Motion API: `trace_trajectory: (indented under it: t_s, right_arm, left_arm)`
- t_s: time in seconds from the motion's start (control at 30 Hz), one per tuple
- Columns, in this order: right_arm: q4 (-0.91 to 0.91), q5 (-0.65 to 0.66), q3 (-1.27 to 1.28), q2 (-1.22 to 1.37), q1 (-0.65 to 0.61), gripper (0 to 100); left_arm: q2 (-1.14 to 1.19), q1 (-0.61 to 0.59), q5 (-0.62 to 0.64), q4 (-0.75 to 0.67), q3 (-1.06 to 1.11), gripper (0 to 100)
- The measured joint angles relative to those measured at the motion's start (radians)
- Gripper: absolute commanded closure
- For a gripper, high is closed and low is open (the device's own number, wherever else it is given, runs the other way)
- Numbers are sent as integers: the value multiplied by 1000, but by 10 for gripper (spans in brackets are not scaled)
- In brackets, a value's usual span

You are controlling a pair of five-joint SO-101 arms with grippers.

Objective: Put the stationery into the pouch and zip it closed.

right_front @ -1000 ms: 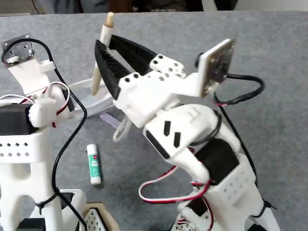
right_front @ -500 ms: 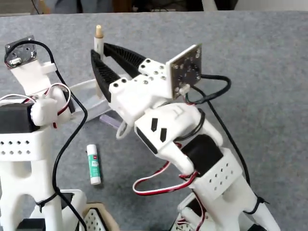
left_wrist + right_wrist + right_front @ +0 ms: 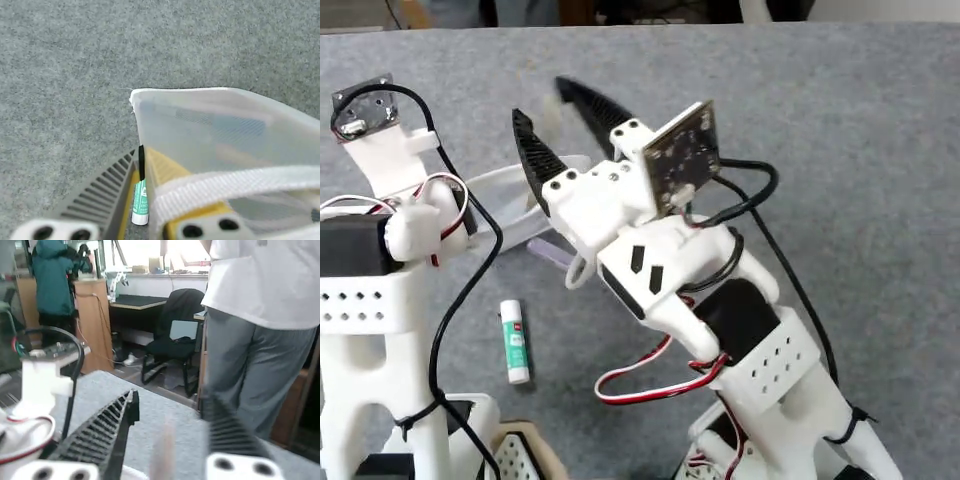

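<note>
Left fingers [image 3: 100, 200] clamp the pouch [image 3: 210, 135] at its edge; right fingers [image 3: 535, 157] stand wide apart over it.

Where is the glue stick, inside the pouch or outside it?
Outside. The glue stick lies flat on the grey table, apart from the clear pouch.

A pale stick [image 3: 163, 452] blurs between the fingers [image 3: 102, 432].

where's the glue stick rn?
In the high view the glue stick lies flat on the grey table, beside the left arm's base and nearer the camera than the pouch.
</note>
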Motion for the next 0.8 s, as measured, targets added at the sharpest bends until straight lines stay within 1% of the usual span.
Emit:
trace_trajectory:
  t_s: [0.13,0.37,0.53,0.6,0.7,0.8]
  right_arm:
    - [0,55,0,0,0,655]
    - [0,64,0,0,0,737]
    - [12,64,0,-12,94,770]
    - [63,64,0,-44,133,768]
    - [176,64,-2,-83,178,768]
    - [290,64,-2,-100,195,768]
  left_arm:
    - [0,2,0,0,2,972]
    - [0,2,0,0,2,972]
    - [0,2,0,0,2,972]
    - [0,-15,0,0,2,972]
    - [0,-77,0,0,-3,972]
    - [0,-130,0,0,-6,972]
